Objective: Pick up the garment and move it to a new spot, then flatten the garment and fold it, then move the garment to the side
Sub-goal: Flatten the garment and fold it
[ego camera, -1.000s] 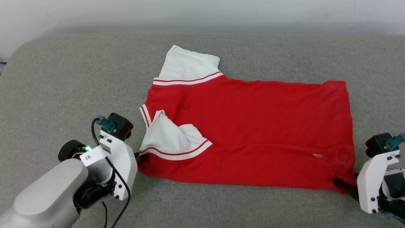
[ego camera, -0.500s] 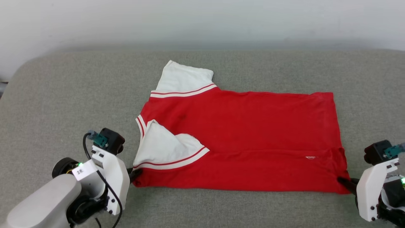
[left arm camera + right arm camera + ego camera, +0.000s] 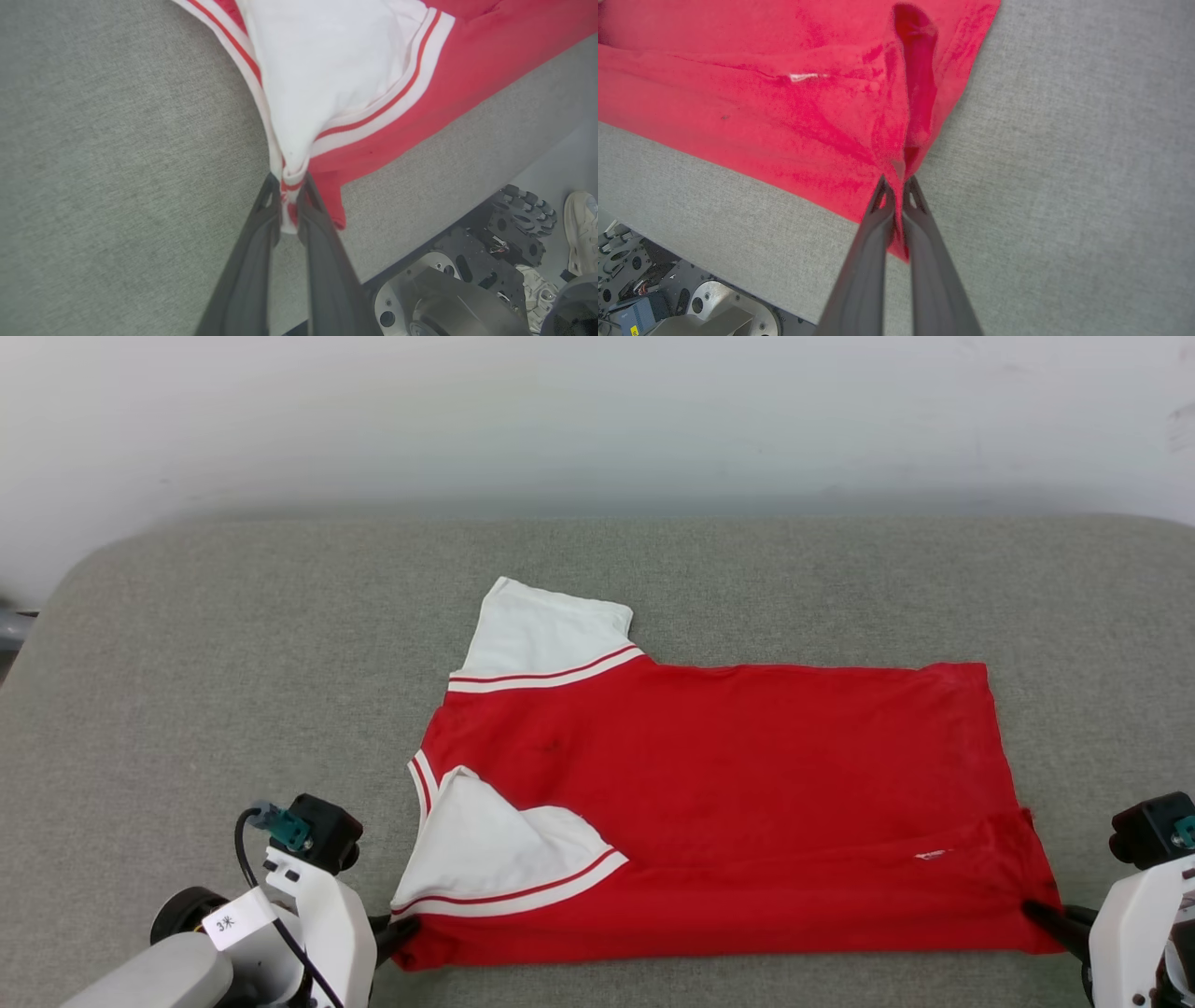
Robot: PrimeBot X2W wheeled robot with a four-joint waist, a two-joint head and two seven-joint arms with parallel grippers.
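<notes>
The garment (image 3: 728,803), a red T-shirt with white striped-trim sleeves, lies spread across the grey table, collar end to the left. My left gripper (image 3: 397,933) is at its near left corner. In the left wrist view this gripper (image 3: 287,186) is shut on the bunched white sleeve trim and red fabric of the garment (image 3: 336,70). My right gripper (image 3: 1046,917) is at the near right hem corner. The right wrist view shows it (image 3: 896,184) shut on a pinched fold of the garment (image 3: 784,116). The near sleeve is folded back over the body.
The grey padded table (image 3: 233,663) runs back to a white wall (image 3: 597,420). Its front edge lies just behind both grippers, with my wheeled base (image 3: 444,289) below it. A person's shoe (image 3: 579,228) stands on the floor beside the base.
The head camera has tilted, so the whole picture has slid down. Both grippers stay at the garment's near corners, and the garment seems drawn a little toward me.
</notes>
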